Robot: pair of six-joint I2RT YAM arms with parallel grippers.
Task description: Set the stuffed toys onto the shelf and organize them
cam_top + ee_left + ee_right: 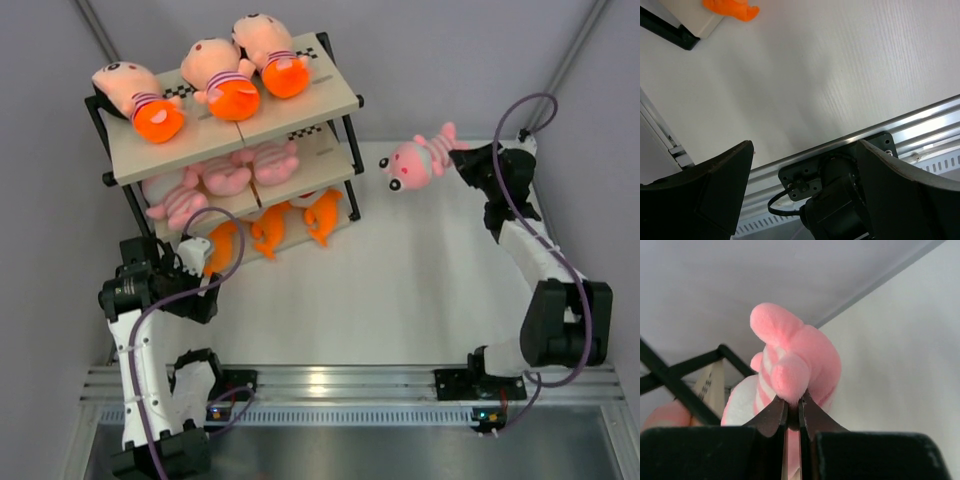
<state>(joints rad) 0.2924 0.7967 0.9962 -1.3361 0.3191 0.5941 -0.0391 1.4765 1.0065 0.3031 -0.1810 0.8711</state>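
- Top board of the shelf (325, 95): three dolls (222, 78) lie in a row, so that tier looks finished.
- Middle board: a cluster of pink animals (225, 175) sits there. The top board hides part of them, so I cannot count them for sure.
- Bottom board: three orange fish (268, 232) lie side by side along its near edge.
- One toy is not yet shelved. A pink striped animal (415, 160) hangs in the air off the shelf's 3 o'clock side, apart from the frame, at about 1 o'clock in the overhead view.
- The right gripper (462, 160) has its fingers pressed together on a thin part of that toy, head pointing toward the shelf. The wrist view shows the pinch closely.
- The left gripper (190, 255) sits at the shelf's 7 o'clock corner. Its fingers are spread wide with nothing between them.
- My judgement: the job is nearly complete. What remains is carrying this last pink one to the middle tier beside its kind, then letting go.
- No other loose toy shows on the table (420, 280).
- Surface: a white, matte tabletop with a faint wood grain, flat and unmarked.
- A metal rail (340, 385) runs along the 6 o'clock edge, where both arms are bolted.
- Room: plain grey walls close in at 9, 12 and 3 o'clock, and the light is even.
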